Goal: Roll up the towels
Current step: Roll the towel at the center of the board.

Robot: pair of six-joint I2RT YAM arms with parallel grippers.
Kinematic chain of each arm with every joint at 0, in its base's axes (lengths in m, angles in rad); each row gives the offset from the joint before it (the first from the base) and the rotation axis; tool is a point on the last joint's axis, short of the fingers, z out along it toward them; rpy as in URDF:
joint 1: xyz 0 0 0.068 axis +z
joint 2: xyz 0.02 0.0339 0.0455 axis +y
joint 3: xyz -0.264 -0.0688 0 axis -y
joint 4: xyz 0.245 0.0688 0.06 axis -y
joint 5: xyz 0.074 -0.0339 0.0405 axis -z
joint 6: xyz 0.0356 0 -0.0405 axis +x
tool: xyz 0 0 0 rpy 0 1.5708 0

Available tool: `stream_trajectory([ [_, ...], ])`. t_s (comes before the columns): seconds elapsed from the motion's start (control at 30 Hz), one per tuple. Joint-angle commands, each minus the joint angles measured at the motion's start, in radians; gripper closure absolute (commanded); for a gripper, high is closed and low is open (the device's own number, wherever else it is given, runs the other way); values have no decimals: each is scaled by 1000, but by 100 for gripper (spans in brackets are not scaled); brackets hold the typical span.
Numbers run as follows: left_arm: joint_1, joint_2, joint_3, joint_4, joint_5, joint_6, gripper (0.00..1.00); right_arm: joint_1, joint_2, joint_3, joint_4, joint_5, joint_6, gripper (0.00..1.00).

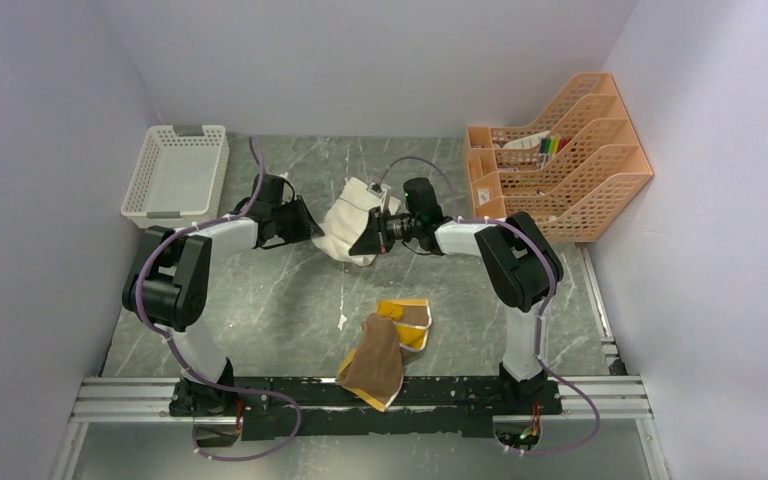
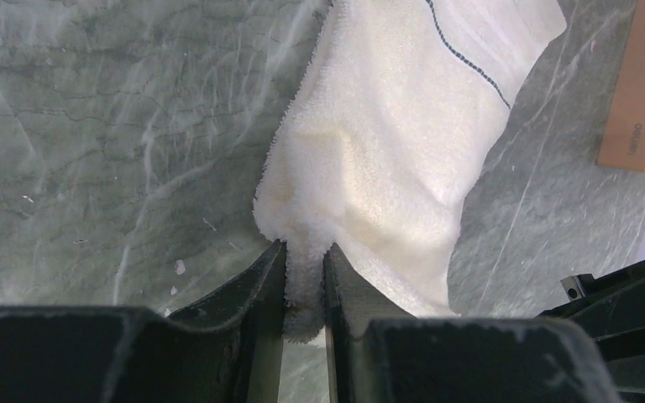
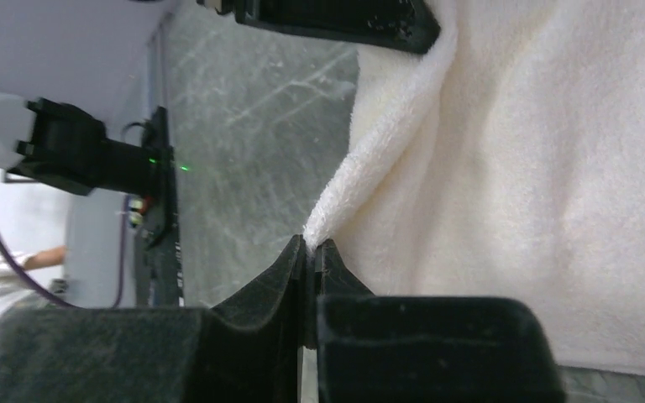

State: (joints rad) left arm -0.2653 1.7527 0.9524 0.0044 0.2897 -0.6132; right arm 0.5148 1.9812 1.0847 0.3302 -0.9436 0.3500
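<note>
- Since both arms are reaching for the cream towel (image 1: 352, 228) at the back-middle of the table (image 1: 260, 300), what are the pincers actually doing?
- Both clamped on it lol. The left gripper (image 2: 305, 252) has a thick fold of terry squeezed between its fingers, so its jaws stand a bit apart with cloth filling the gap. The right gripper (image 3: 311, 248) is pinched on a thin edge of the same towel, jaws basically touching
- Which sides are they on?
- Left one comes in from the towel's left and right one from its right, tips pointing at each other with the bunched towel between them. There's a thin dark stitched line near one end of it. Can't tell if it's lifted clear of the table or resting on it
- And the other one?
- The brown towel (image 1: 372, 362) lies crumpled at the near edge of the table, about in the middle and well apart from both grippers, with its mustard side showing at the top and bottom corners. There's a white basket (image 1: 175, 172) back left and an orange file rack (image 1: 560, 165) back right
</note>
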Motion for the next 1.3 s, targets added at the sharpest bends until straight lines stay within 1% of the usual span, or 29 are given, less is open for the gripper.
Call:
stream_trajectory([
  [0.0, 5, 1, -10, 18, -9, 7, 71, -17, 62, -16, 179, -136, 206, 100],
  [0.23, 6, -4, -11, 18, -12, 10, 71, -17, 118, -2, 117, -124, 202, 100],
  [0.3, 6, -4, -12, 19, -13, 10, 71, -52, 133, 0, 98, -116, 202, 100],
  [0.5, 6, 2, -8, 18, -13, 11, 70, -94, 174, -32, 168, -123, 297, 100],
  [0.63, 6, 10, 2, 20, -9, 10, 70, -98, 214, -8, 95, -104, 273, 100],
  [0.73, 6, 15, 5, 24, -6, 7, 71, -98, 232, -2, 93, -121, 294, 100],
  [0.83, 6, 22, 5, 31, -3, 3, 71, -95, 228, -4, 116, -132, 316, 100],
  [1.03, 5, 25, 3, 33, -7, 3, 71, -66, 169, 24, 54, -153, 258, 99],
  [1.13, 6, 27, 3, 34, -6, 4, 71, -44, 150, 34, 46, -163, 258, 98],
  [1.27, 5, 25, 4, 27, -11, 6, 71, -27, 148, 17, 82, -167, 290, 95],
])
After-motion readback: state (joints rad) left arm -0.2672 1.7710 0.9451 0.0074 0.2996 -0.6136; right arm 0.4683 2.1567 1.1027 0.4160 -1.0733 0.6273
